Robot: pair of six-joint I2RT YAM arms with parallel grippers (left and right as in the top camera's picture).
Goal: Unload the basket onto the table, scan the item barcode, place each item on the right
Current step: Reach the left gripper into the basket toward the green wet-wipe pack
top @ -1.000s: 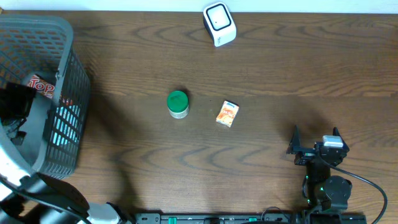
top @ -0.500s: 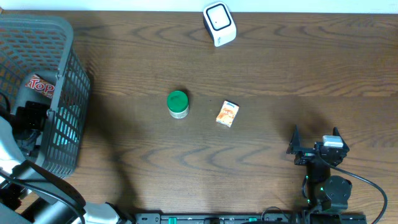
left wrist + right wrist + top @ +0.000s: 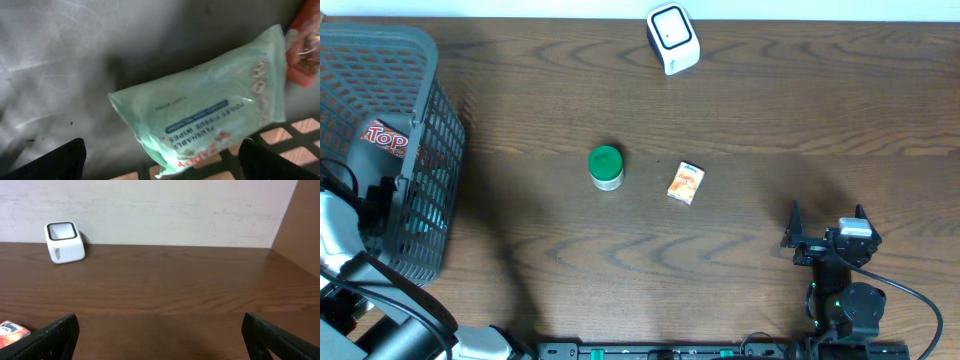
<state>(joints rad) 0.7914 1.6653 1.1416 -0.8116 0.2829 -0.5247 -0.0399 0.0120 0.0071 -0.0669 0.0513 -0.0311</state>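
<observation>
Our left fingers (image 3: 57, 161), spread wide, hang inside the basket (image 3: 438, 130) right over the wipes pack (image 3: 200, 105), lying slantwise between them. The right fingers (image 3: 52, 336) are spread too but well away, so we'd go left.

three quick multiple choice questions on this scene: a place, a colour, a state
1. Where are the wipes? A in the basket B by the scanner C on bare table
2. The jar lid's colour? A red B green C blue
3. The right tool is? A shut on the box B open and empty C shut on the jar
Answers: 1 A, basket mesh shows right by them; 2 B, seen from overhead; 3 B, its fingers stand wide apart, nothing between.
</observation>
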